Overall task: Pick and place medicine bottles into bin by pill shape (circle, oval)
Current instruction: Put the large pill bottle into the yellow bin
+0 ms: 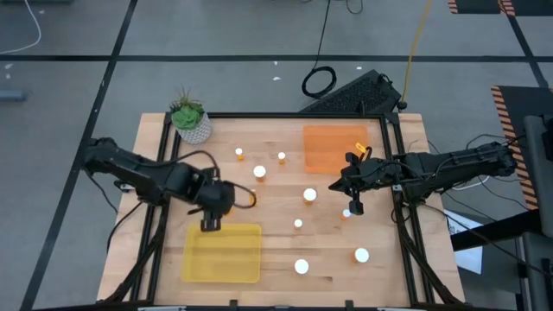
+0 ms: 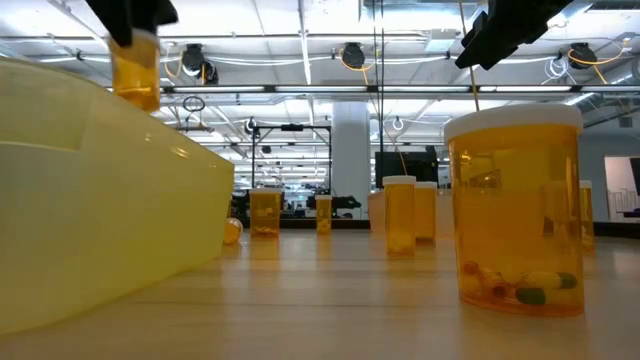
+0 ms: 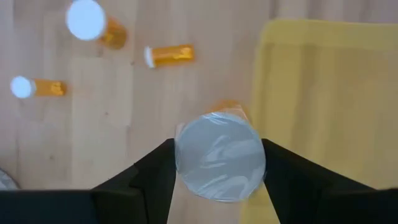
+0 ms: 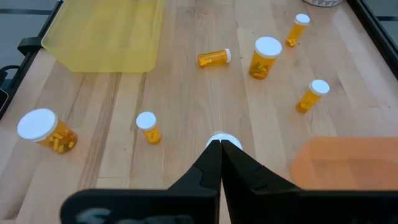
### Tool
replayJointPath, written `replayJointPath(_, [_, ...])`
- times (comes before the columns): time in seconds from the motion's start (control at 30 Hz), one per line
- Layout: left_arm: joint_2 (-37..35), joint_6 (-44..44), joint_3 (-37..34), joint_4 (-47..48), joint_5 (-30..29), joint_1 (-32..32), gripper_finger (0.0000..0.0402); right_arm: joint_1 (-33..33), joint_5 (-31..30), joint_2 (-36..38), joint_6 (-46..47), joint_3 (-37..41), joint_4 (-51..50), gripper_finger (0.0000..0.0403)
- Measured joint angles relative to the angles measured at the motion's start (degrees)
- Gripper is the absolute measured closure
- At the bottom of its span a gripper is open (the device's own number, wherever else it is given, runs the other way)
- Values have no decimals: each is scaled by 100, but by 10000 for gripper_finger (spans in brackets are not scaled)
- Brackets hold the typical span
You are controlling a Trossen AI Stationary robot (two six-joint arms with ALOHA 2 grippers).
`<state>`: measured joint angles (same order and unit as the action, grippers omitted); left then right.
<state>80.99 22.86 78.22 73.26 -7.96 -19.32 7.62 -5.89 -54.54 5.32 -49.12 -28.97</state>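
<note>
My left gripper (image 1: 211, 222) is shut on an orange medicine bottle with a wide white cap (image 3: 219, 155). It holds the bottle high (image 2: 136, 70) over the far edge of the yellow bin (image 1: 221, 252). My right gripper (image 1: 355, 206) hovers shut above the table, right of centre. Just past its fingertips (image 4: 221, 148) the white cap of a standing bottle (image 4: 221, 137) shows. Several more bottles stand or lie across the wood, among them one on its side (image 4: 214, 58). The orange bin (image 1: 335, 147) lies at the far right. My left gripper pinches the bottle at its capped top (image 3: 186, 163) between the two fingers (image 3: 158, 171), one on each side of the cap. The fingers come from above, pointing down. The bottle hangs upright below them, lifted clear of table and bin.
A white pot with a green plant (image 1: 191, 121) stands at the table's far left corner. Black frame rails run along the table's left and right edges. A large bottle (image 2: 515, 205) stands near the front edge, and another (image 1: 301, 266) stands right of the yellow bin.
</note>
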Motion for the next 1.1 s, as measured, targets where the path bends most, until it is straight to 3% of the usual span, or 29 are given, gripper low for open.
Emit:
replayJointPath(0.37, [0, 1914, 100, 151, 60, -1468, 186, 0, 0, 2, 59, 0, 2, 403])
replayJointPath(0.57, [0, 2698, 40, 157, -345, -2094, 186, 0, -2, 2, 50, 0, 83, 403])
replayJointPath(0.8, [0, 3360, -634, 112, -243, -2344, 186, 0, -2, 1, 4, 1, 118, 403])
replayJointPath(1.1, [2, 3623, -1594, -805, -62, -2352, 186, 0, -2, 0, 2, 0, 131, 403])
